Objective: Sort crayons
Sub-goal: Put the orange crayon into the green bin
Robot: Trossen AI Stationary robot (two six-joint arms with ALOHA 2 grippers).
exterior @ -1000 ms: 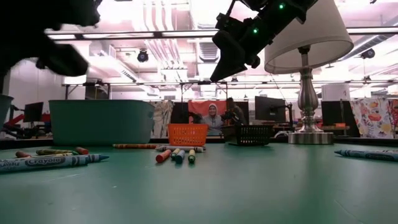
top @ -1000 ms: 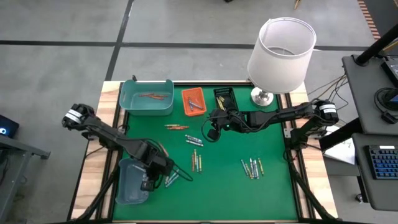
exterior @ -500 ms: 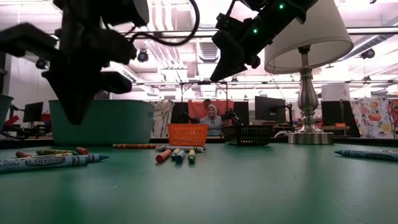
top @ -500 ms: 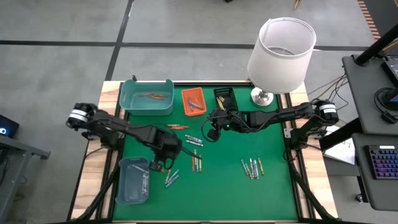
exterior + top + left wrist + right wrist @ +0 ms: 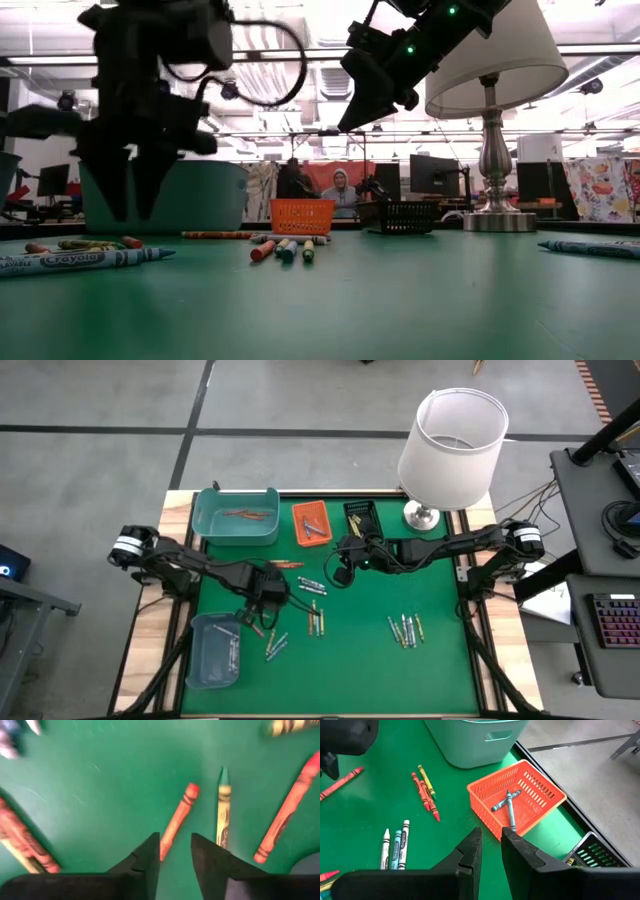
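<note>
Crayons lie loose on the green mat (image 5: 360, 660) in small groups. My left gripper (image 5: 260, 610) points straight down above one group, open and apart from it. In its wrist view an orange-red crayon (image 5: 181, 812) lies flat, one end running under the gap between the fingers (image 5: 150, 855). Beside it lie a yellow-green crayon (image 5: 223, 807) and another orange-red one (image 5: 285, 820). In the low view its fingertips (image 5: 130, 215) hang clear above the mat. My right gripper (image 5: 338, 572) waits high over the mat's middle, slanting down. Its fingers stand slightly apart with nothing between them (image 5: 491, 834).
A teal tray (image 5: 237, 520) with red crayons, an orange tray (image 5: 310, 525) with blue crayons (image 5: 507, 802) and a black tray (image 5: 362, 518) line the far edge. A lamp (image 5: 450, 445) stands far right, a bluish tray (image 5: 212, 650) near left. More crayons (image 5: 405, 630) lie right.
My left gripper has swung from above the bluish tray toward the table's right and far side, coming over the loose crayons. It has rolled about its own axis, sunk lower and opened its fingers. No crayon has moved.
</note>
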